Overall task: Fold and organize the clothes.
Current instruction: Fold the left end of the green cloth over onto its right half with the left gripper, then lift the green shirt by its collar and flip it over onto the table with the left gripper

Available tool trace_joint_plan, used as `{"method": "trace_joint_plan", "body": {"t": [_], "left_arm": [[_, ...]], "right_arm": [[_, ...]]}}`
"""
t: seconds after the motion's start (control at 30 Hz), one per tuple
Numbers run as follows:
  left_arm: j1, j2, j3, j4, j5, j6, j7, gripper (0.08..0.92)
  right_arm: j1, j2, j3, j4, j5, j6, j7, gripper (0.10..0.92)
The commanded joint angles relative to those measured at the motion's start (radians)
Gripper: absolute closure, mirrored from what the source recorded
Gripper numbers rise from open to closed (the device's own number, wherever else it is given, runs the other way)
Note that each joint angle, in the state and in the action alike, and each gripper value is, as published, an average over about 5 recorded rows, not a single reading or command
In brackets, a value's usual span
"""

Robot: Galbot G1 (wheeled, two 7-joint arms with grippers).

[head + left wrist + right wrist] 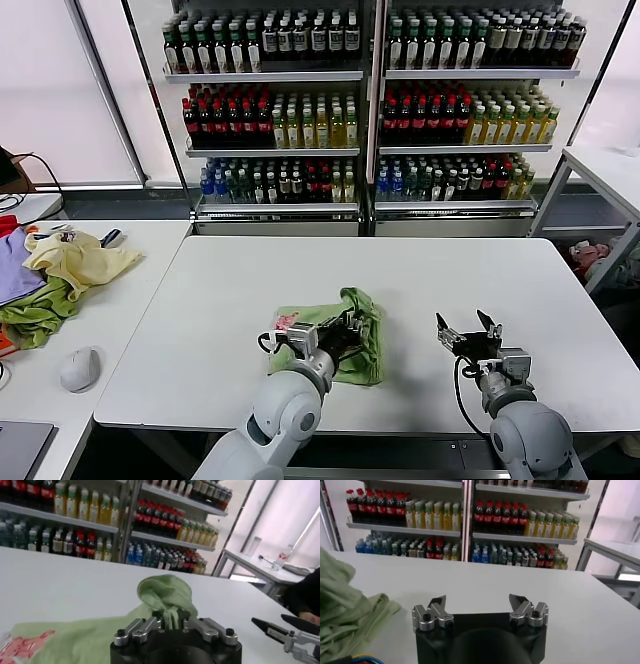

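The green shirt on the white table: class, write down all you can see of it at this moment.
The green shirt is light sage, soft, thin-looking cloth with a red-pink print at its left end. It lies bunched and partly folded, not flat, near the front edge of the white table. The left gripper is letting go of a gathered fold, still in a rumpled peak. The right gripper is open, apart from it.

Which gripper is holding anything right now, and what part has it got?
The left gripper is opening on the shirt, letting go of a bunched fold near the middle of the cloth. The right gripper is open over the table, holding nothing.
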Motion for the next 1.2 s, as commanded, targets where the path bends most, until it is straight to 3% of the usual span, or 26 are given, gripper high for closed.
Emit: {"method": "trace_joint_plan", "body": {"t": [0.03, 0.3, 0.53, 0.83, 1.2], "left_arm": [[-0.011, -0.005, 0.046, -0.008, 0.023, -0.040, 0.055, 0.576], [0.086, 0.052, -0.103, -0.092, -0.060, -0.090, 0.084, 0.343], [0.163, 0.135, -0.248, -0.052, 0.081, -0.127, 0.055, 0.186], [0.223, 0.139, -0.259, 0.011, 0.257, -0.142, 0.037, 0.177], [0.197, 0.098, -0.213, 0.070, 0.284, -0.068, 0.011, 0.177]], "right_arm": [[0.001, 0.001, -0.001, -0.004, 0.000, 0.002, -0.001, 0.203], [0.008, 0.002, -0.004, -0.016, 0.000, 0.010, -0.003, 0.203], [0.016, 0.004, -0.010, -0.028, -0.001, 0.017, -0.004, 0.203], [0.023, 0.003, -0.015, -0.029, -0.001, 0.019, -0.003, 0.203], [0.015, -0.002, -0.011, -0.013, -0.001, 0.018, -0.003, 0.203]]}}
